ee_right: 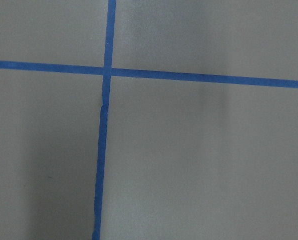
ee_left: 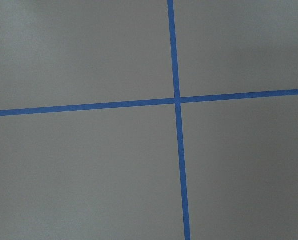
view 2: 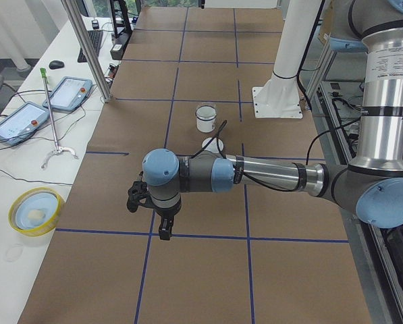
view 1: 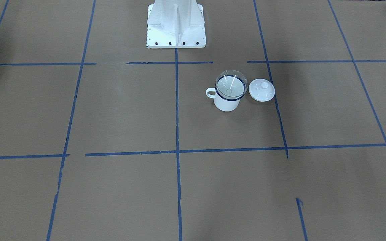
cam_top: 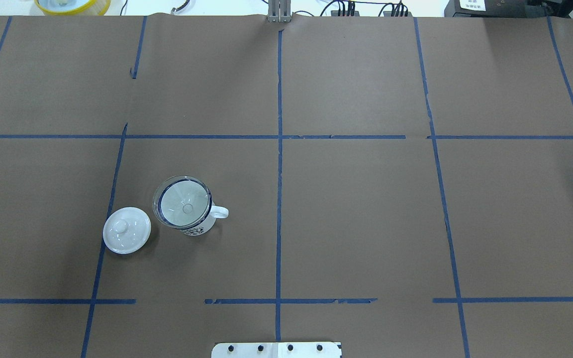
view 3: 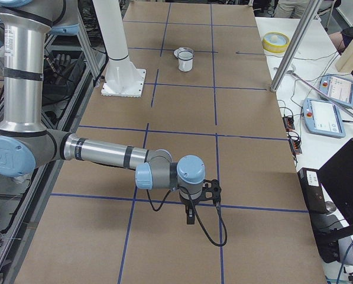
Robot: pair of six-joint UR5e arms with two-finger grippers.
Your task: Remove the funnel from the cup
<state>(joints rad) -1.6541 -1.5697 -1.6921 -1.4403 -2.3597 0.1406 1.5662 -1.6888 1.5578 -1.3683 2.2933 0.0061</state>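
Observation:
The white enamel cup point(view 1: 227, 103) with a dark blue rim stands upright on the brown paper, handle toward the table's middle. The clear funnel point(view 1: 230, 87) sits in its mouth, spout down. Both also show in the overhead view, cup point(cam_top: 201, 226) and funnel point(cam_top: 183, 201). My left gripper point(view 2: 163, 228) shows only in the exterior left view, far from the cup point(view 2: 206, 120), hanging over the table's left end. My right gripper point(view 3: 191, 214) shows only in the exterior right view, over the right end. I cannot tell whether either is open or shut. Both wrist views show only paper and tape.
A white round knobbed lid point(view 1: 261, 89) lies flat right beside the cup, on the side away from the handle; it also shows in the overhead view point(cam_top: 127, 230). The robot's white base point(view 1: 176, 25) stands at the table's robot-side edge. Blue tape lines grid the paper.

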